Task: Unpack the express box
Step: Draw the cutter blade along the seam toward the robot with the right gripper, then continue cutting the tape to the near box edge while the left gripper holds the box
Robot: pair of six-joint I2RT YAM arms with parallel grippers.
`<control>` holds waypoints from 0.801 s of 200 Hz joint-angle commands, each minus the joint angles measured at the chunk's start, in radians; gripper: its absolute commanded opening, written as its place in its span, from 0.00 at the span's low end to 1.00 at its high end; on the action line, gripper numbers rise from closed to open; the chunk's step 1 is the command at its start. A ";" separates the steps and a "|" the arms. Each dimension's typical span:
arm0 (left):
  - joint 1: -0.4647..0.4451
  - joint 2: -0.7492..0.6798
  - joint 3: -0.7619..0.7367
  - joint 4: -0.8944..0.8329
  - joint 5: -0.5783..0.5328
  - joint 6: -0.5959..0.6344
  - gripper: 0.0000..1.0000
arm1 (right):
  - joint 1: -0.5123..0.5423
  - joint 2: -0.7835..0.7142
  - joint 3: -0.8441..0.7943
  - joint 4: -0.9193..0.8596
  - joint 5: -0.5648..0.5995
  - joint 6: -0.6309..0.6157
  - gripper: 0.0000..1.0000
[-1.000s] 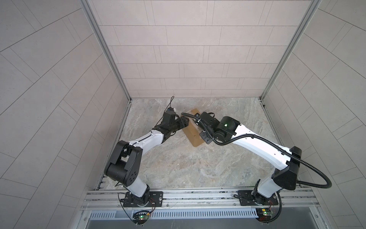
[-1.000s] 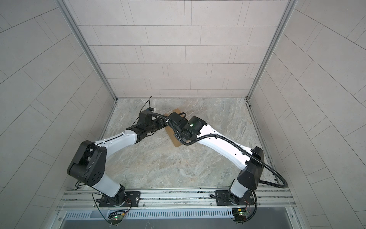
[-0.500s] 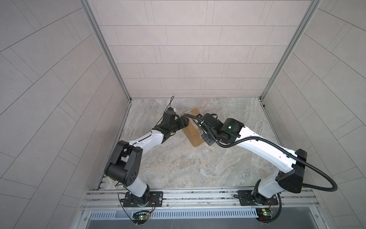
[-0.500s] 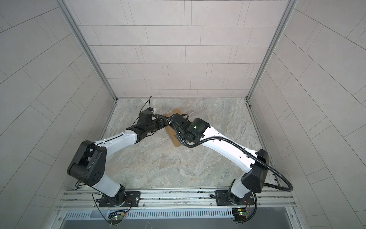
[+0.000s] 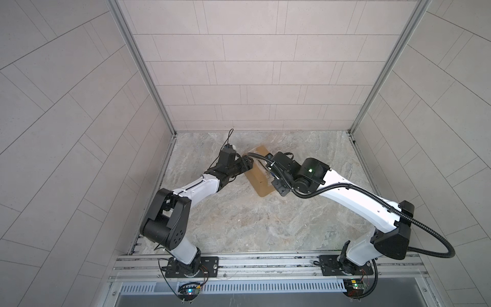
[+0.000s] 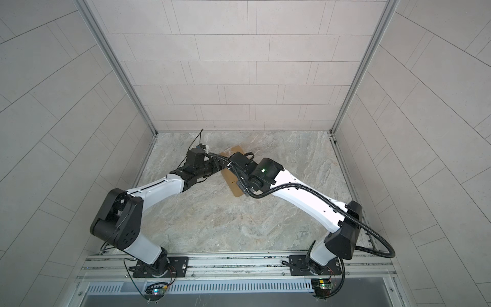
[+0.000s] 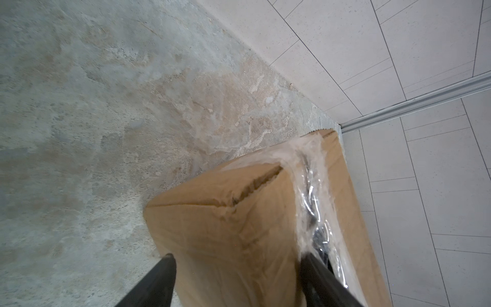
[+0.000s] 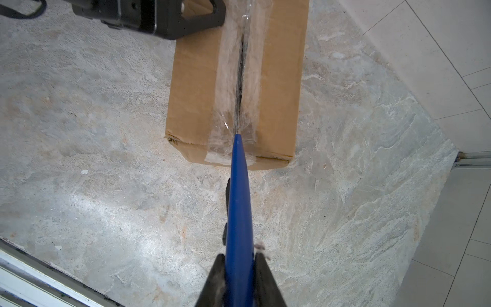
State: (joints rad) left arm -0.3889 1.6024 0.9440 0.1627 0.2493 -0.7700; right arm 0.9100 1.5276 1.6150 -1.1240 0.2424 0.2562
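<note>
The table (image 5: 239, 218), a marbled slab enclosed by tiled walls, filled the lower centre of both top views. The express box (image 5: 259, 180) lay on it just below frame centre, set diagonally, with both arms meeting over it.

The left claw (image 5: 248, 160) sat at the upper-left end of the box. In the left wrist view its fingers (image 7: 164, 268) stood wide and flanked that end of the express box (image 7: 225, 239), bearing on both sides, which read as a bracing grip. The right claw (image 8: 240, 256), at the lower centre of the right wrist view, was pressed together on a blue tool (image 8: 239, 199).

The tool ran up the frame from the claw, and its tip met the clear tape (image 8: 225, 79) at the near edge of the box top. A dark slit (image 8: 240, 66) ran along the flap seam from the tip toward the top of the frame, so the tape appeared cut along most of its length.

Status, as judged:
- Done: box braced; seam tape slit along the top.
- Not settled: whether the tape folded over the near end face was cut.
- Left: part the flaps, which lay flat, and lift out the contents. Nothing lay outside the box.
</note>
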 commanded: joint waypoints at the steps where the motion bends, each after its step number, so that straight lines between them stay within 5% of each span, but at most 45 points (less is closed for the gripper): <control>1: 0.015 0.038 -0.018 -0.163 -0.105 0.008 0.76 | 0.017 -0.037 -0.018 -0.147 -0.043 0.005 0.00; 117: 0.014 -0.154 0.013 -0.179 -0.030 0.049 0.82 | 0.003 0.086 0.012 -0.011 0.014 -0.048 0.00; 160: -0.055 -0.160 0.011 -0.163 -0.029 0.035 0.82 | -0.005 0.098 0.032 -0.014 0.024 -0.077 0.00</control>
State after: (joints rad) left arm -0.3977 1.4490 0.9463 0.0147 0.2226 -0.7464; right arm 0.9066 1.6085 1.6318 -1.0851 0.2821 0.2119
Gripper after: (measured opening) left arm 0.820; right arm 0.191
